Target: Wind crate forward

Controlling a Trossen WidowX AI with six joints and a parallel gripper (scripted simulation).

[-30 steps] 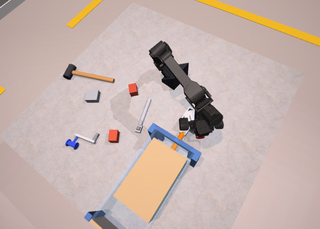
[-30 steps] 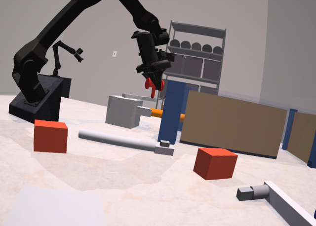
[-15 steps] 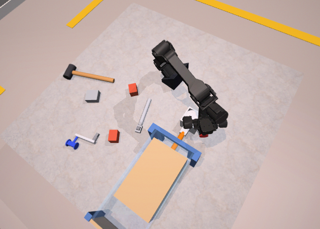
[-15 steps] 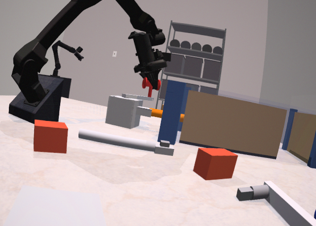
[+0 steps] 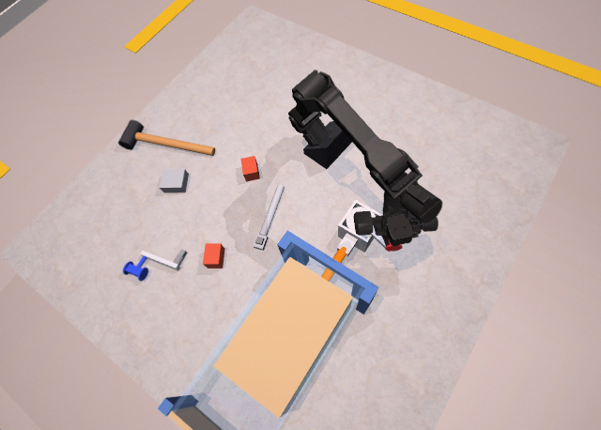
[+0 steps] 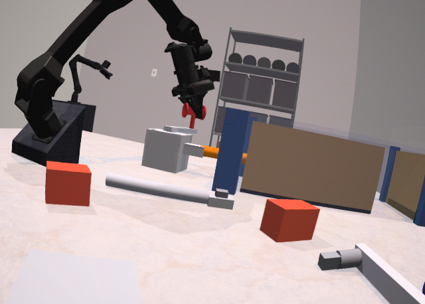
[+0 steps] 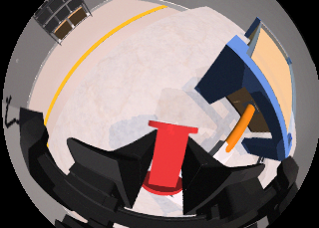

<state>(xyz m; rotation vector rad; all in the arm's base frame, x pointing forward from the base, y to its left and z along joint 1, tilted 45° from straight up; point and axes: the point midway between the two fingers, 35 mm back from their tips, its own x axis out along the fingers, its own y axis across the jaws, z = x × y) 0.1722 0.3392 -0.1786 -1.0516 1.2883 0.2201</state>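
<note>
Had the gripper pinching the red grip of the winch handle, one finger on each side of it in the wrist view. Handle's flat arm lay across the top of the gray winch, right of centre in the top view. Couldn't see the square key or how deep it sat.

Crate was at lower centre of the top view, between the clear panels. It looked flat on the bench in the exterior view. Orange strap ran from the winch under the blue frame's top bar to the crate. Top view showed a gap between crate front and bar, so I had no contact there.

Other stuff, top view: mallet upper left, gray block below it, blue-gripped crank lower left. Silver wrench lay near the middle, one red block above it, another red block to its lower left.
</note>
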